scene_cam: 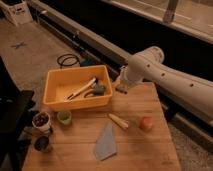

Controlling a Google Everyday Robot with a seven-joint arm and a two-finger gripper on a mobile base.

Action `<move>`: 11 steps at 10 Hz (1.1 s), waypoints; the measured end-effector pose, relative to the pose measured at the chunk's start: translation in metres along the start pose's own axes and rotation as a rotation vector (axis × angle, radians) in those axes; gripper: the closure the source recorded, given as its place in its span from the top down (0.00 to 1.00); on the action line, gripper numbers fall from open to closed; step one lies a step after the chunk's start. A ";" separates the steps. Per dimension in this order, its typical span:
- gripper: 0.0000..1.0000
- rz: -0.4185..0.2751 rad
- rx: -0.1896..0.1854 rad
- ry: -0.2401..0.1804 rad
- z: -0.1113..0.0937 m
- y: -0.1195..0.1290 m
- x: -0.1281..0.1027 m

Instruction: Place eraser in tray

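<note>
Tray: 1 yellow-orange rectangular bin, raised walls, flared rim, on table. Gripper hangs just beside its right rim (grip state: cannot tell).

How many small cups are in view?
3, all at left: a green plastic cup below the yellow-orange plastic tray, a pale cup of dark contents beside it, a dark cup nearest us. End effector: by the tray's right wall.

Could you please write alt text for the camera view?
The end effector of a white robot arm hovers beside a yellow tray on a wooden table; a green cup, blue cloth and orange ball lie nearby.
</note>
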 end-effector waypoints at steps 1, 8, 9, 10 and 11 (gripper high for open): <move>0.00 -0.036 -0.022 0.006 0.001 0.015 0.002; 0.00 -0.053 -0.034 -0.002 0.002 0.018 -0.002; 0.00 -0.071 -0.040 -0.006 0.005 0.025 -0.008; 0.00 -0.099 -0.049 -0.013 0.010 0.038 -0.017; 0.00 -0.139 -0.061 -0.015 0.017 0.059 -0.027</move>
